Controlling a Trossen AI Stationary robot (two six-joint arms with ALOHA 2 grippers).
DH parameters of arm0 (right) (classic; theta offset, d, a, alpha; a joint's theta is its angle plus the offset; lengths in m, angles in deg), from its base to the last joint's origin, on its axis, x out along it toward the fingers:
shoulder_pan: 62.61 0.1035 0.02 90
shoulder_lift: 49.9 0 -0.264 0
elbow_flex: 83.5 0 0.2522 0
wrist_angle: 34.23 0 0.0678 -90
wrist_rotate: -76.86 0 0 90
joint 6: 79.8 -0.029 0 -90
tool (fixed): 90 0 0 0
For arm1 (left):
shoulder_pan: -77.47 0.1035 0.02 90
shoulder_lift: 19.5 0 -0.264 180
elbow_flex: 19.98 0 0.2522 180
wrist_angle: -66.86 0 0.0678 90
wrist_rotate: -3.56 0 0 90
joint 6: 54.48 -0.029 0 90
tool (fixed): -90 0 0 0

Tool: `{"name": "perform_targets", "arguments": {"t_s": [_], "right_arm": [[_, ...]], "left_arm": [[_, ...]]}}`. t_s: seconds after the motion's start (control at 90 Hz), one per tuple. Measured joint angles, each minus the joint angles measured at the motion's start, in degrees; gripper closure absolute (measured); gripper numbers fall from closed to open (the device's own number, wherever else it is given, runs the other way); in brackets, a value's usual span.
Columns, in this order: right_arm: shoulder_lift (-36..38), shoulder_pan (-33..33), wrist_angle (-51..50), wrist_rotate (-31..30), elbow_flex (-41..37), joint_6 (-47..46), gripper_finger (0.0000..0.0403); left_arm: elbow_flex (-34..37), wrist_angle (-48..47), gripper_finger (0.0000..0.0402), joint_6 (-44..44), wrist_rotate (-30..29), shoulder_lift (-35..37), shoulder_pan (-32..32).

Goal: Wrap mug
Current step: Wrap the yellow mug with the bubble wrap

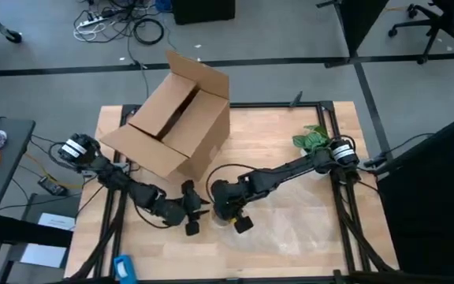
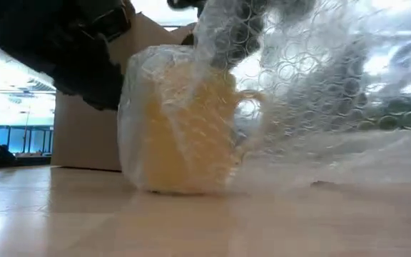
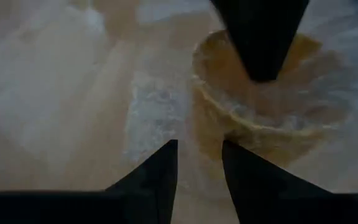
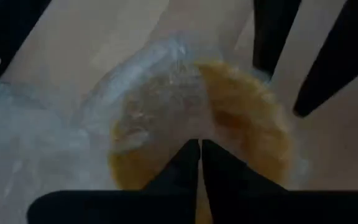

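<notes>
The yellow-orange mug (image 2: pixel 184 143) stands upright on the wooden table, with clear bubble wrap (image 2: pixel 312 78) around its body; its loop handle (image 2: pixel 252 107) points toward the table's right. In the high view the arms hide it. My right gripper (image 4: pixel 200 144) is above the mug's mouth, shut on the wrap. My left gripper (image 3: pixel 199 146) is open, low and just left of the wrapped mug (image 3: pixel 266 118), pointing at it. I cannot tell whether its fingers touch the wrap. My right gripper pinches the bubble wrap (image 4: pixel 178 118) between its two shut fingers, from above, pointing down over the mug's mouth. A gathered strip of wrap (image 2: pixel 223 43) rises from the mug's top toward the fingers. The rest lies slack on the table to the right.
An open cardboard box (image 1: pixel 176 118) stands upright at the far left of the table, close behind both grippers. The loose part of the wrap sheet (image 1: pixel 298 213) covers the table's near right. A green leafy thing (image 1: pixel 312 139) lies at the far right.
</notes>
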Motion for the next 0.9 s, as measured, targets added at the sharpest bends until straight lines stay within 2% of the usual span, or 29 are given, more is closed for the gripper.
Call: {"name": "perform_targets", "arguments": {"t_s": [0.1,0.2,0.378,0.478,0.611,0.789,0.9], "right_arm": [[-0.04,0.11,-5.92,-1.34,4.11,0.10,0.0403],[-0.02,0.05,-6.62,-1.28,6.55,0.70,0.0403],[-0.04,0.09,-4.17,3.74,7.43,1.72,0.0403],[-0.06,0.13,-0.40,6.95,4.82,1.69,0.0403],[-0.21,-1.06,3.27,7.16,-1.01,-0.04,0.0403],[-0.21,-3.13,11.03,10.11,-8.04,-2.06,0.0403],[-0.21,-3.56,10.95,8.84,-9.49,-2.95,0.0403]], "left_arm": [[-0.02,2.01,0.0292,-2.13,1.49,-1.06,1.15],[-0.02,2.36,0.0292,-2.47,2.19,-1.56,1.87],[-0.04,2.54,0.0292,-3.66,2.23,-1.58,1.97],[-0.04,2.56,0.0292,-3.96,2.25,-1.41,1.97],[-0.04,2.06,0.0292,-4.46,3.17,0.50,1.97],[-0.08,1.25,0.0292,-7.01,5.73,5.73,1.75],[-0.20,-3.59,0.0292,-4.39,7.94,9.94,0.91]]}}
